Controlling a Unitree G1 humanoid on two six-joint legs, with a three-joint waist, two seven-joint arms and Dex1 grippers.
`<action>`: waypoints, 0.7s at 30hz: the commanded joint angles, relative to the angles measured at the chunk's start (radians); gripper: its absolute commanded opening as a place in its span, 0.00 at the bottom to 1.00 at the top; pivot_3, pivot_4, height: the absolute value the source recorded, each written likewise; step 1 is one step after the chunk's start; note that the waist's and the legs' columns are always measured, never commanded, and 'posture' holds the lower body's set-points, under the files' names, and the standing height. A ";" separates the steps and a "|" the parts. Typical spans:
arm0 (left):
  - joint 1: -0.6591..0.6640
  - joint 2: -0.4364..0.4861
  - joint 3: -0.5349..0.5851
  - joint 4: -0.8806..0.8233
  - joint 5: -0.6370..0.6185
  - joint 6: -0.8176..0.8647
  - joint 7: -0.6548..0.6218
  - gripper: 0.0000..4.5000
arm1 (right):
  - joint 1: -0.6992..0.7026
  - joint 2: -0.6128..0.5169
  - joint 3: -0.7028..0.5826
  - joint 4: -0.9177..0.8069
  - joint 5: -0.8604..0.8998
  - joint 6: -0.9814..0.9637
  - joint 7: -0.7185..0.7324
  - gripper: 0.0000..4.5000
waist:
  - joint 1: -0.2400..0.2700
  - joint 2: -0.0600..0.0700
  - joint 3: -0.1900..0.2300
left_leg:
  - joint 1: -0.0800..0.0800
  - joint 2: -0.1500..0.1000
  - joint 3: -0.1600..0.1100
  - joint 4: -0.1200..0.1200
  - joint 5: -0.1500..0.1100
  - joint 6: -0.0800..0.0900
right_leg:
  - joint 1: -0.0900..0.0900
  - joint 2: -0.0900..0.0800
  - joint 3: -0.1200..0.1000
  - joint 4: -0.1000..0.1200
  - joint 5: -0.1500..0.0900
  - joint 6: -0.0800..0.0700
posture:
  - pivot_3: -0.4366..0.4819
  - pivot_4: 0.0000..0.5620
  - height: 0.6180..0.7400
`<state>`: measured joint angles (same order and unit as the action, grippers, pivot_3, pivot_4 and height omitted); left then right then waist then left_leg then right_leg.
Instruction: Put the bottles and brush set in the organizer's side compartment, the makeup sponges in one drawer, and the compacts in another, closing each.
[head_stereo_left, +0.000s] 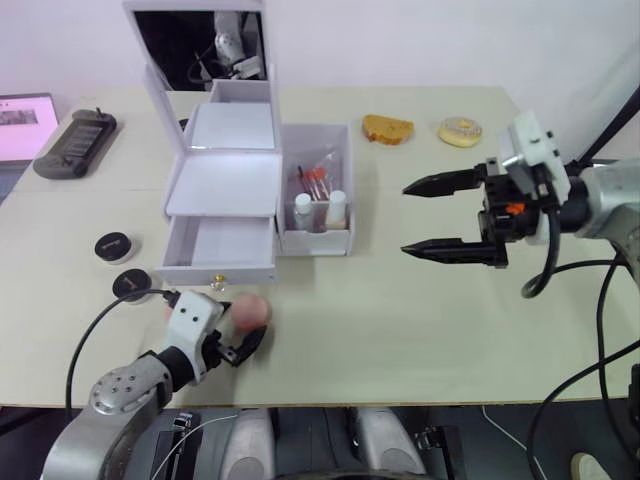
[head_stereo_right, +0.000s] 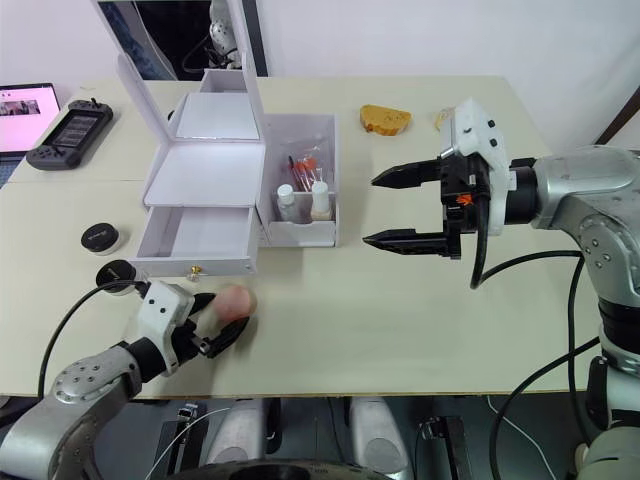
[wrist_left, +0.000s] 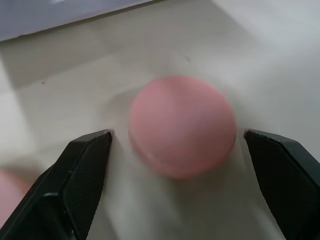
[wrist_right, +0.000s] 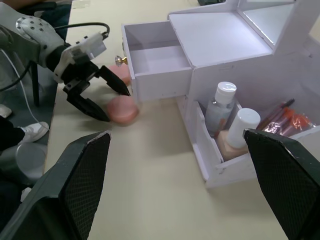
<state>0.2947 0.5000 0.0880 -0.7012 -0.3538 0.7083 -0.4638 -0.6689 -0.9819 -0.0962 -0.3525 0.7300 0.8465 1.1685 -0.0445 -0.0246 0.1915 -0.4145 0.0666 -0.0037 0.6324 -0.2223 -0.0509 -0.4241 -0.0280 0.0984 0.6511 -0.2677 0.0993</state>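
Note:
The white organizer stands with its mirror lid up and its bottom drawer pulled open and empty. Its side compartment holds two bottles and the brush set. A pink makeup sponge lies on the table in front of the drawer, between the fingers of my open left gripper. A second pink sponge sits partly hidden behind that gripper. Two black round compacts lie left of the drawer. My right gripper hovers open and empty to the right of the organizer.
A handheld game console and a laptop sit at the far left. A piece of bread and a donut lie at the back right. The table's front edge runs close in front of the left gripper.

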 joint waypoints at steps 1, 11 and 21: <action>-0.004 -0.006 -0.037 0.001 0.023 -0.003 0.026 0.99 | -0.031 -0.010 -0.015 -0.022 0.012 0.000 -0.017 1.00 | 0.000 0.000 0.000 | 0.000 0.000 0.000 0.000 0.000 0.000 | 0.000 0.000 0.000 0.000 0.000 0.000 | 0.48 0.27 1.00; -0.041 -0.014 -0.085 0.007 0.053 0.016 0.070 0.94 | -0.042 -0.013 -0.004 -0.021 0.011 -0.005 -0.025 1.00 | 0.001 0.000 0.000 | 0.001 0.000 0.000 0.000 0.000 0.000 | 0.001 0.000 0.000 0.000 0.000 0.000 | 0.48 0.27 1.00; -0.043 -0.028 -0.078 0.000 0.045 0.014 0.081 0.59 | -0.033 -0.015 0.002 -0.018 0.006 -0.014 -0.014 1.00 | 0.002 0.000 0.000 | 0.001 0.000 0.000 0.000 0.000 0.000 | 0.001 0.000 0.000 0.000 0.000 0.000 | 0.48 0.27 1.00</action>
<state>0.2429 0.4728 0.0186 -0.6905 -0.3009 0.7168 -0.3801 -0.6883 -0.9817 -0.0833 -0.3523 0.7302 0.8454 1.1479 -0.0428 -0.0245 0.1914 -0.4138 0.0664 -0.0038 0.6327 -0.2223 -0.0509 -0.4230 -0.0282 0.0985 0.6510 -0.2676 0.0994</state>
